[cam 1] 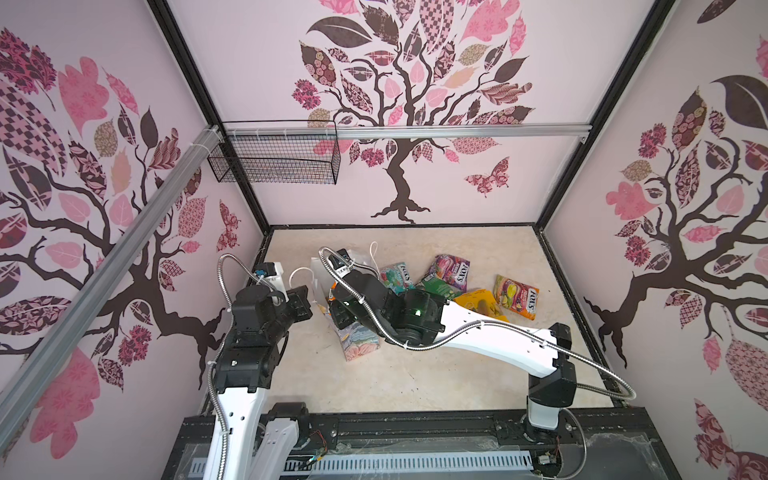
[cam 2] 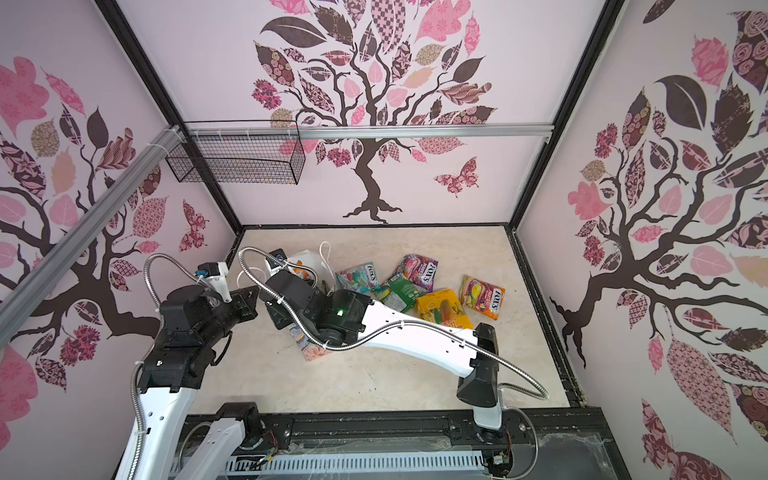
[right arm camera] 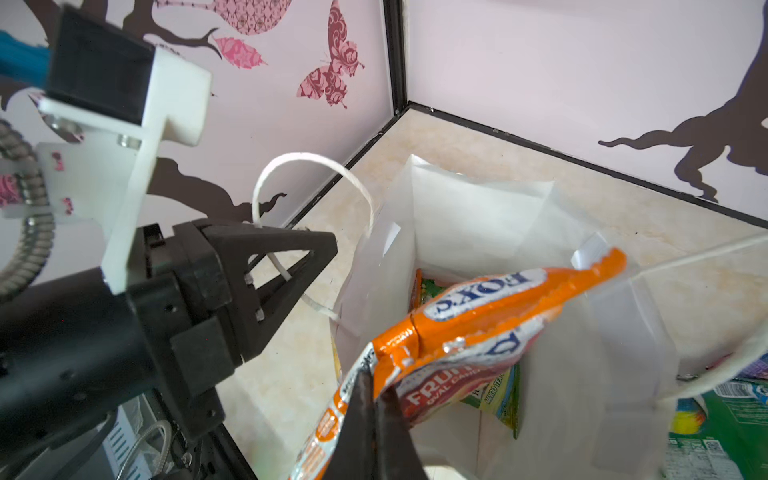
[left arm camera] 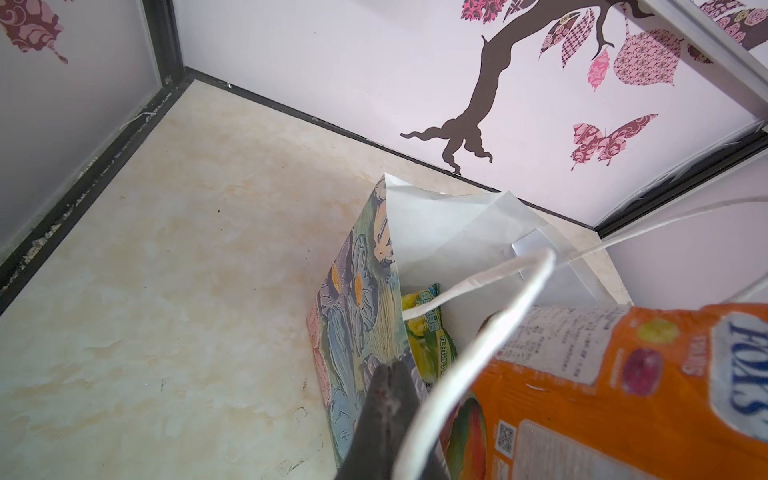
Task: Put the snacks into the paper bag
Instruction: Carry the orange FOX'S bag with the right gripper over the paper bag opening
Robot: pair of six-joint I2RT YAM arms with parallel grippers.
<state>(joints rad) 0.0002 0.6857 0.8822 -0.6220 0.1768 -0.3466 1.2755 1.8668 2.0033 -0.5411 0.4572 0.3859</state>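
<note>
Paper bag (cam 1: 359, 343) stands open on the table (cam 1: 415, 382), largely hidden in both top views by the right arm (cam 1: 478, 328) crossing over it. Five loose snacks (cam 1: 451, 270) lie beside the bag. Right gripper (right arm camera: 374, 386), clamped on an orange pouch (right arm camera: 478, 316), hangs over its mouth. Left gripper (right arm camera: 329, 248) pinches its cord handle (right arm camera: 311, 160).

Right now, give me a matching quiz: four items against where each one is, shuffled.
Things:
1. orange pouch
2. purple pouch
3. yellow-green pouch
4. wire basket

Places:
A. inside the paper bag
B. hanging at the wall rail
C. lying on the table
D. held in the right fingers, over the bag's mouth

Pairs: 1-D, 2-C, 3-A, 4-B
</note>
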